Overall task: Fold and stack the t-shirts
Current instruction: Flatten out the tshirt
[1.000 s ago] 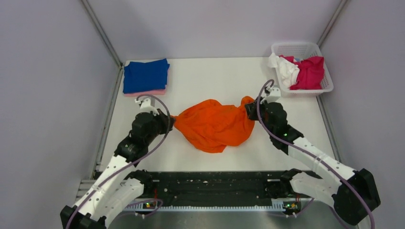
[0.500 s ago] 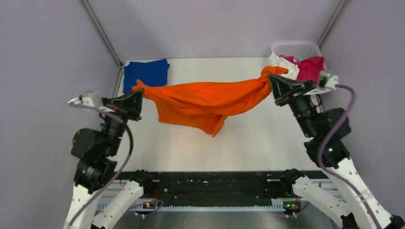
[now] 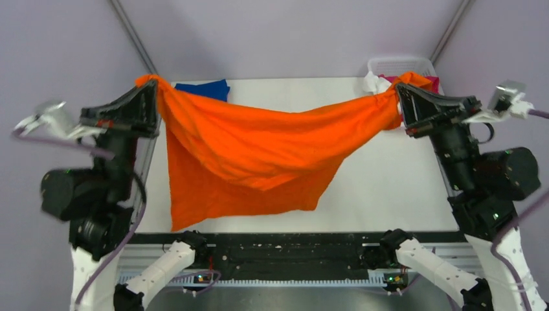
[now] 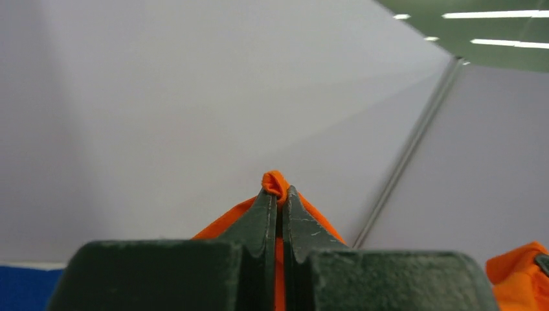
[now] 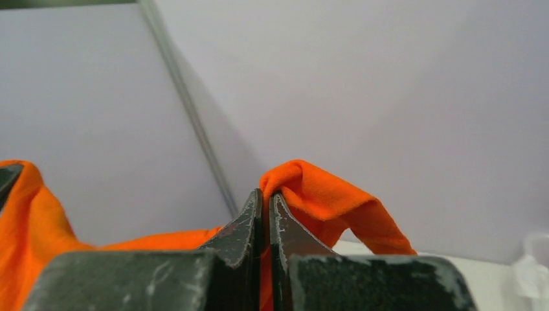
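Orange t-shirt (image 3: 259, 155) hangs between left gripper (image 3: 154, 91) and right gripper (image 3: 399, 92), each clamped on 1 corner; I hold it high, likely so it drapes open for folding.

Left white-and-black arm (image 3: 90, 194) and right white-and-black arm (image 3: 492, 172) are both reared up and spread wide, wrists pointing inward at each other. The left black two-finger tool (image 3: 154, 97) has its fingers pressed together on a pinch of bright orange cloth t-shirt (image 3: 246, 149). The right black two-finger tool (image 3: 399, 97) is clamped likewise on the opposite end.
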Controlling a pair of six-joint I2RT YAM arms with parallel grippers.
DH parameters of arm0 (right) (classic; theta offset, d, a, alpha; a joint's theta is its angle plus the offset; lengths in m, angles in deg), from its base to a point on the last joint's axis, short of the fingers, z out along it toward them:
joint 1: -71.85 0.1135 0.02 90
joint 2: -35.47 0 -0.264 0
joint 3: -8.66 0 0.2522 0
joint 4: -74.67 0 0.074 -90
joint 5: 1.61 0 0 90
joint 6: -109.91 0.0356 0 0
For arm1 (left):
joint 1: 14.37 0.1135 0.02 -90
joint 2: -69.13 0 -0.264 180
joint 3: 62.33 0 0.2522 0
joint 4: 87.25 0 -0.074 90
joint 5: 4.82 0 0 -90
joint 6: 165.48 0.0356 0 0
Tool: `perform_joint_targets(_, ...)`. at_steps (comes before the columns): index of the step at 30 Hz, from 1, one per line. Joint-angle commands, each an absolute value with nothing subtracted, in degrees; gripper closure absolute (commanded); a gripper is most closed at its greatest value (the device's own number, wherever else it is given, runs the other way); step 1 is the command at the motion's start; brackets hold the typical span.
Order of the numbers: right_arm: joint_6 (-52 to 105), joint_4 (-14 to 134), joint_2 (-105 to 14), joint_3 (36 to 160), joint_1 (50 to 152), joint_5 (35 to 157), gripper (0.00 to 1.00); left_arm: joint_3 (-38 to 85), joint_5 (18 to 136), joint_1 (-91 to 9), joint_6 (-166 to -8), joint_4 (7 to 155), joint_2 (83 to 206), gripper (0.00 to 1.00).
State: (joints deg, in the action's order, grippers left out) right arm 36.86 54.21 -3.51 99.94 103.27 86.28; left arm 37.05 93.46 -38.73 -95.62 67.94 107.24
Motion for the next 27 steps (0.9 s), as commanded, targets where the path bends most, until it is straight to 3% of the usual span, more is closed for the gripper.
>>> perform_joint_targets(1, 31.7, 50.8, -14.2, 101.3, 104.1, 71.5, 1.00, 39.1, 106.3, -38.6, -92.9, 64.5, 122.8, 1.00)
perform_joint_targets(3, 28.6, 52.5, -19.7, 102.6, 103.7, 66.9, 1.00, 42.3, 108.2, -37.1, -91.5, 64.6, 131.0, 1.00)
perform_joint_targets(5, 27.4, 54.2, -25.1, 104.6, 101.4, 67.0, 1.00, 49.6, 101.8, -32.3, -92.9, 62.1, 138.6, 1.00)
perform_joint_targets(9, 36.1, 57.3, -35.9, 112.8, 88.5, 84.8, 1.00, 68.6, 89.9, -21.3, -98.6, 54.8, 153.5, 1.00)
perform_joint_targets(14, 37.6, 54.5, -40.7, 122.6, 83.9, 91.4, 1.00, 80.3, 88.0, -19.6, -97.1, 50.6, 159.5, 1.00)
perform_joint_targets(16, 37.6, 52.2, -39.2, 120.9, 83.5, 91.7, 1.00, 76.3, 88.2, -19.3, -97.4, 50.2, 157.0, 1.00)
perform_joint_targets(27, 41.2, 34.3, -26.8, 88.6, 81.3, 86.1, 1.00, 10.3, 84.5, -19.6, -112.2, 51.0, 127.4, 1.00)
